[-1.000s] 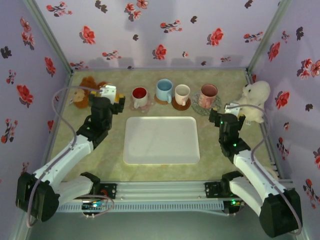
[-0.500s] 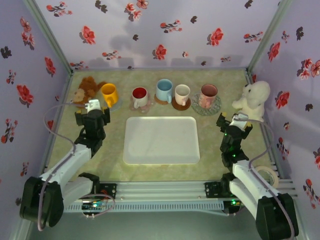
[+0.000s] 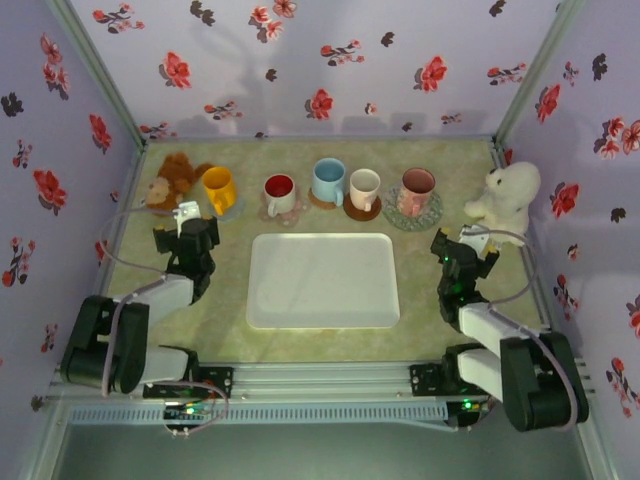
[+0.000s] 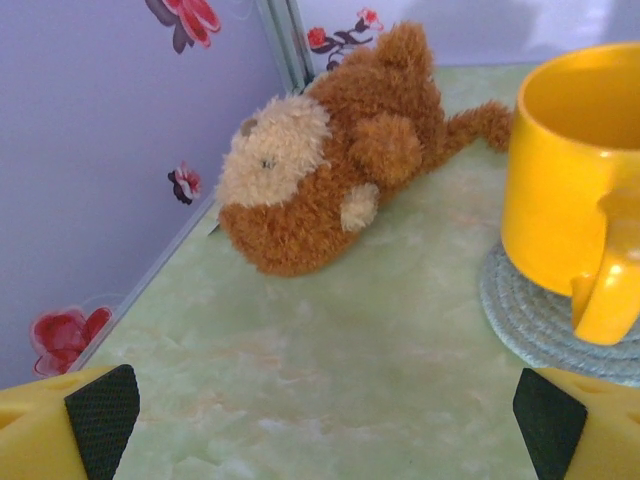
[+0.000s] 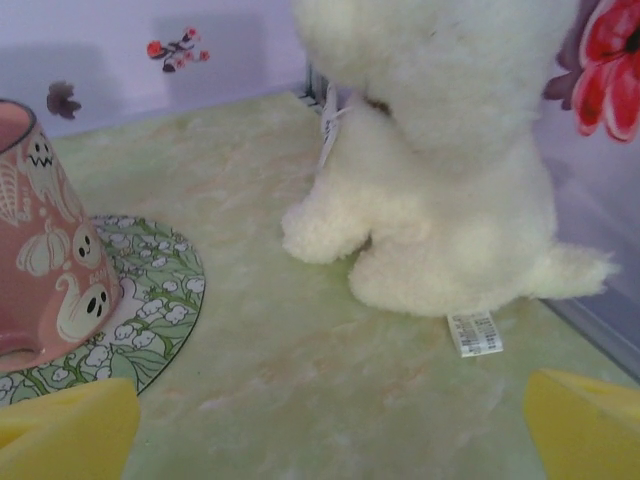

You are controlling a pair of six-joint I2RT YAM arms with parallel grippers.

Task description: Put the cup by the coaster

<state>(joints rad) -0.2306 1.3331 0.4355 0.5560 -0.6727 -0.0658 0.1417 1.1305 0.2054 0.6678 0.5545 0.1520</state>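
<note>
top: yellow cup [image 3: 218,186] stands on grey coaster [image 3: 229,208], back left, next to brown plush [image 3: 170,180]; my left claw [image 3: 188,216] near, apart | left wrist: my fingers spread wide, gripping nothing, cup ahead-right | right wrist: my right claw [image 5: 330,430] released, facing white plush [image 5: 440,160]

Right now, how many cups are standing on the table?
5, in one row behind the tray, left to right: yellow cup, red-lined cup, blue cup, cream cup, pink cup. None seems hidden.

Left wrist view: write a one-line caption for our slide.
Yellow cup on a grey coaster, brown plush toy lying beside.
</note>
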